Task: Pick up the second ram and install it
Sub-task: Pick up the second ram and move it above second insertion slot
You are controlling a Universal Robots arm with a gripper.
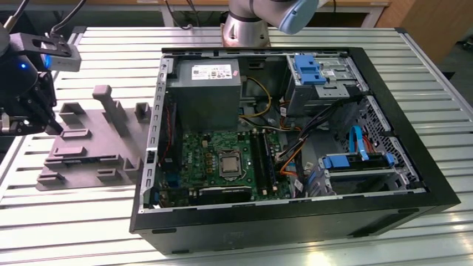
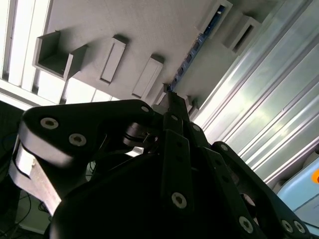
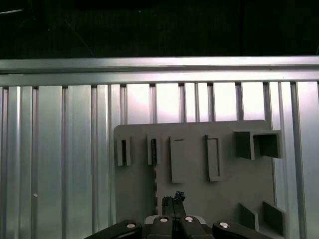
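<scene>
- Gripper (image 3: 173, 198) hangs over the grey tray (image 1: 88, 166) on the bench (image 1: 74, 221). In the exterior view it's well clear of the open PC case (image 1: 296, 224).
- Gripper state: fingers look drawn together, a narrow seam at most, w/ nothing between them as far as I can see in both wrist views. Not carrying anything.
- Second ram (image 2: 192, 56) sits on edge in the tray. It reads as a thin dark strip w/ small chips along it, running away from the fingertips.
- In the first wrist view the same stick (image 3: 155, 174) is a thin dark line just beside the gripper tip and slightly off to one side, so not centred under it. Can't tell if the tip touches it; I'd say prob. a small gap.
- Done so far, my read: approach to the tray is about complete and the gripper is near the stick's closer end.
- Not done: no grasp, no lift, and the stick is in its tray holders. The carry to the case and seating it are all left.
- Target: the long black slots (image 1: 260, 160) on the green board (image 1: 199, 160) are far from the gripper, across the tray and inside the case. Can't tell from here whether a stick is seated in any of them.
- Overall: early in the task, at the pre-pick stage.
</scene>
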